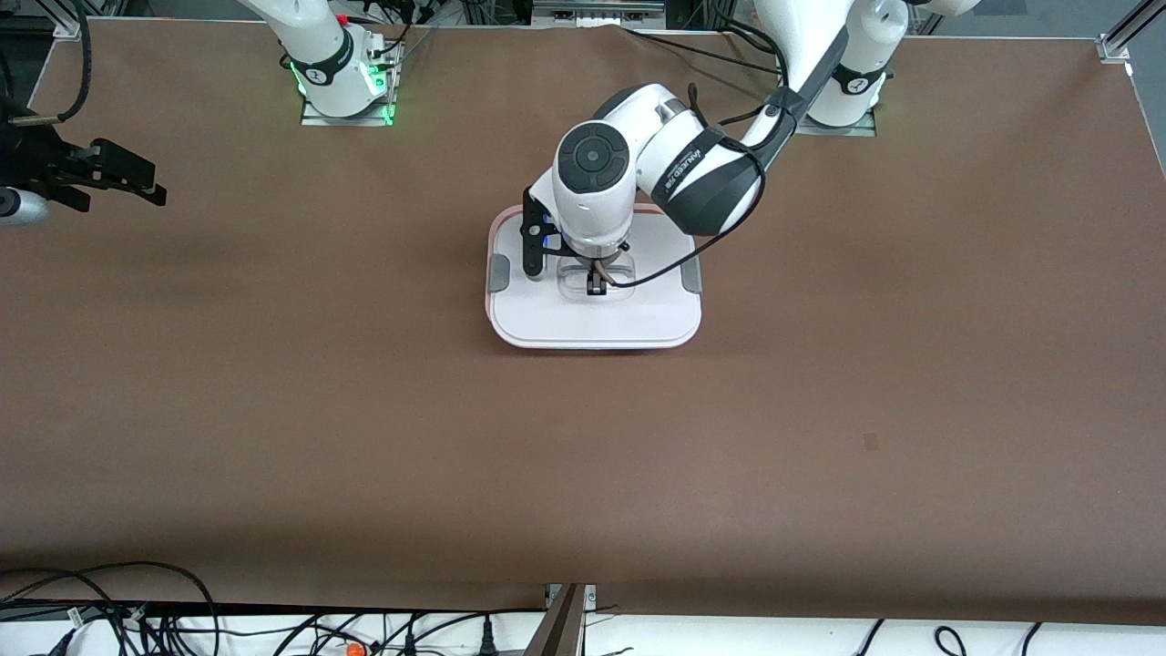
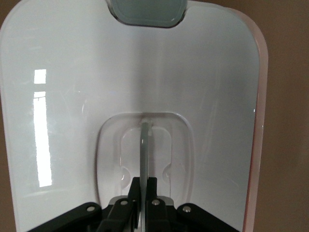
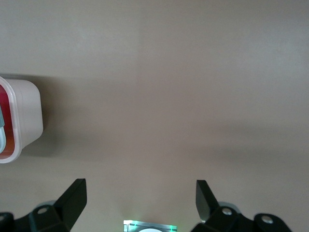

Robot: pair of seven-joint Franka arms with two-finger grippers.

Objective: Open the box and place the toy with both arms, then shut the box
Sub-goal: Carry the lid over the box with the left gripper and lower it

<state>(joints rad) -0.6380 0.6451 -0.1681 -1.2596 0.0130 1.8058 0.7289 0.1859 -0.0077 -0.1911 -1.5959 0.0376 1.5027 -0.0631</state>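
The box (image 1: 592,319) stands in the middle of the table with its flat white lid (image 2: 72,72) held just above it. Grey clips (image 1: 498,273) sit at its two short sides. My left gripper (image 1: 597,287) is down on the lid. Its fingers (image 2: 145,180) are shut on the upright clear handle (image 2: 145,145) in the lid's middle recess. My right gripper (image 1: 150,191) waits in the air over the right arm's end of the table, open and empty (image 3: 141,186). The right wrist view shows a corner of the box (image 3: 21,116). The toy is not in view.
The arm bases (image 1: 337,82) (image 1: 847,91) stand along the table's edge farthest from the front camera. Loose cables (image 1: 137,620) lie below the table's edge nearest that camera. A grey clip (image 2: 147,12) shows at the lid's edge in the left wrist view.
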